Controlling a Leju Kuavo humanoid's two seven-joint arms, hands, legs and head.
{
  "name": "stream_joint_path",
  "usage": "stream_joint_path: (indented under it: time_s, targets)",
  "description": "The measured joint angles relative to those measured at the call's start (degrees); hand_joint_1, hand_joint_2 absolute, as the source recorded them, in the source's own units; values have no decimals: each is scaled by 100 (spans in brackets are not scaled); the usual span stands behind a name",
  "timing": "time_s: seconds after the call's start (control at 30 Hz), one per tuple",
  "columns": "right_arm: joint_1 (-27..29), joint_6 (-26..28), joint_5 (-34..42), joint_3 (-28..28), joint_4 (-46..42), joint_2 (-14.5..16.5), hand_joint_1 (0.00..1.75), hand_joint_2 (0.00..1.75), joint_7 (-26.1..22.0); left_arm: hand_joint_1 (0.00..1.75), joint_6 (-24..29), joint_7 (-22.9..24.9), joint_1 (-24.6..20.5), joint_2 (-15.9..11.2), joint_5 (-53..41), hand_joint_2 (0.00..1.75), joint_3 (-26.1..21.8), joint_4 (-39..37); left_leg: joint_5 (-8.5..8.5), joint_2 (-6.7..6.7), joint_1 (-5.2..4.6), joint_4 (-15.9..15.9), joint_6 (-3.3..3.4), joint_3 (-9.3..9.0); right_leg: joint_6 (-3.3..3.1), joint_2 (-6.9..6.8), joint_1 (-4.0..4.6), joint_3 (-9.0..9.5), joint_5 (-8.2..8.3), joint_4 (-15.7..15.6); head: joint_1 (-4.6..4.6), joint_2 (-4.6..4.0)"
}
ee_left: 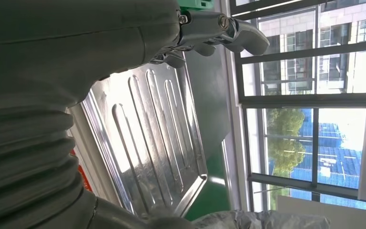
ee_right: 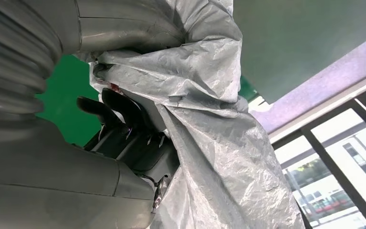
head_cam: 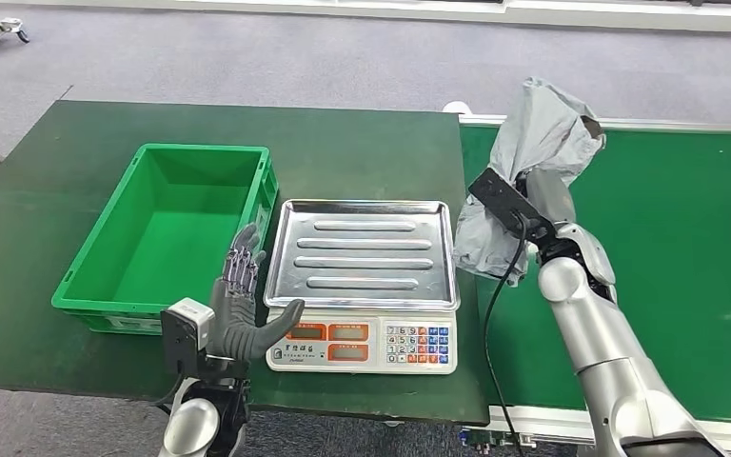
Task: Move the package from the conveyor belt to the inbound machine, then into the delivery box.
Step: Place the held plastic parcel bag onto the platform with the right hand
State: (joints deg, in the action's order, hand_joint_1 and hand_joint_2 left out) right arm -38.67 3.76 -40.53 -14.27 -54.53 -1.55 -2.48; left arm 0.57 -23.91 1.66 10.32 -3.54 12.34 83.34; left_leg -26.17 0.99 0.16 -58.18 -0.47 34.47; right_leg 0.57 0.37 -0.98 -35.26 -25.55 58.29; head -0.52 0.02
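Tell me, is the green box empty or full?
Empty: the head view shows the green box's bare floor and inner walls, nothing inside.

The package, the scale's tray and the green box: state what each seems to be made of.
Package: thin grey plastic film, slightly shiny; it crumples and creases where the right hand grips it.
Scale's tray: polished metal, probably stainless steel; mirror-like glare, pressed ridges.
Green box: rigid moulded plastic, smooth with a slight sheen and a stiff rim.

Parcel-handling test floor: green conveyor belt [head_cam: 685, 267], weighing scale [head_cam: 362, 286] and green crate [head_cam: 167, 233] on bench [head_cam: 48, 248], grey carpet, tall windows.
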Motion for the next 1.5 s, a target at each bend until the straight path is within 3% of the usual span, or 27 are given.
stream_joint_path:
  time_s: [0.27, 0.43, 0.67, 1.03, 1.17, 1.5]
  targets:
    - [-72, -259, 234, -303, -85, 72, 175, 175, -155, 0, -1, 2, 6, -1, -12, 175, -80, 1, -1, -4, -1, 0, 0, 3, 0, 5, -1, -2, 1, 0, 1, 0]
    - [-166, -644, 574, -909, -237, 373, 175, 175, -204, 0, 0, 1, 2, -2, -15, 175, -165, -2, 1, -14, 1, 1, -6, 0, -4, 14, 12, -6, -1, 1, -1, 0]
    - [-189, -641, 938, -1902, -472, 624, 175, 175, -186, 0, -14, -15, -83, -3, -28, 175, -268, -93, 2, -11, 7, 2, -7, 1, -8, 11, 12, -6, -4, 1, -1, 0]
    - [-22, -802, 1647, -2740, -527, 977, 175, 175, -317, 0, -24, -44, -269, -2, -29, 175, -303, -264, 1, -10, 7, 1, -6, 1, -8, 11, 10, -7, -4, 1, -1, 0]
    - [32, -786, 1668, -2839, -527, 993, 3, 175, -309, 0, -24, -44, -277, -2, -29, 175, -308, -291, 1, -10, 7, 1, -6, 2, -8, 12, 9, -8, -4, 1, 0, 0]
    - [208, -518, 2032, -2778, -622, 950, 0, 175, -343, 0, 37, -62, -277, -7, -82, 175, -309, -338, 1, -10, 7, 0, -6, 1, -8, 12, 8, -9, -4, 0, -1, 0]
